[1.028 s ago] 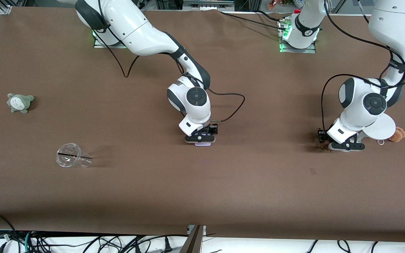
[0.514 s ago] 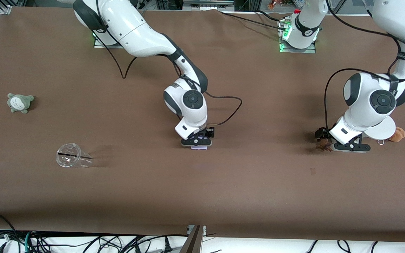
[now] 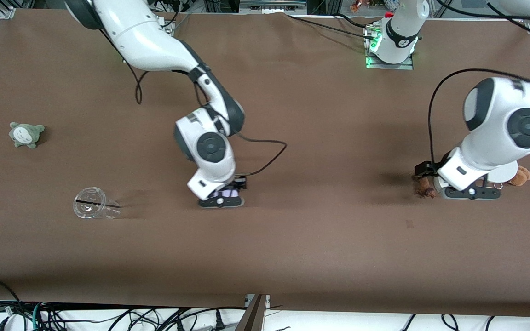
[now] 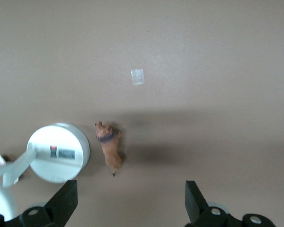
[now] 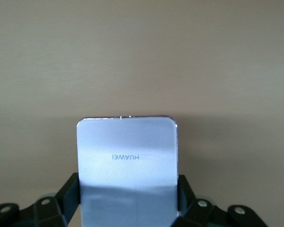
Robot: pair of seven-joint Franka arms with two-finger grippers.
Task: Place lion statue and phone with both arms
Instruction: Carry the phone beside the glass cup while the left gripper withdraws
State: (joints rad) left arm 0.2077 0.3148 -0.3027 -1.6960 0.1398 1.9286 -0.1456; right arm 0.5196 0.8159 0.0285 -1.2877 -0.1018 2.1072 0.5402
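**Q:** Front view: what has changed, and what follows for the task?

**A:** Over the last second the right gripper (image 3: 221, 201) has carried the phone (image 3: 229, 194) off the table's middle toward the right arm's end, nearer the clear plastic cup (image 3: 94, 209). The left gripper (image 3: 469, 192) has risen and drawn away from the lion statue (image 3: 425, 187), which lies on the brown table cover (image 3: 320, 248) just beside it, close to the white round-based stand (image 3: 504, 172) and the tan plush (image 3: 521, 175). Judgement: the phone is in transit; the statue is either already set down or not yet picked up. A grey-green plush (image 3: 25, 134) lies well apart.

**Q:** Left wrist view?

**A:** The left gripper (image 4: 132, 208) is spread wide and holds nothing. The lion statue (image 4: 109, 147) lies on the cover below it: small, elongated, orange-brown with a darker neck band, apparently rigid. The white stand (image 4: 58, 152) is a smooth disc just beside the statue. A small pale square (image 4: 137, 76) sits flat on the matte cover.

**Q:** Right wrist view?

**A:** The right gripper (image 5: 128, 201) clamps the phone (image 5: 127, 151) by its long edges. The phone is a flat, smooth, glossy lavender-white slab with rounded corners and a printed logo.
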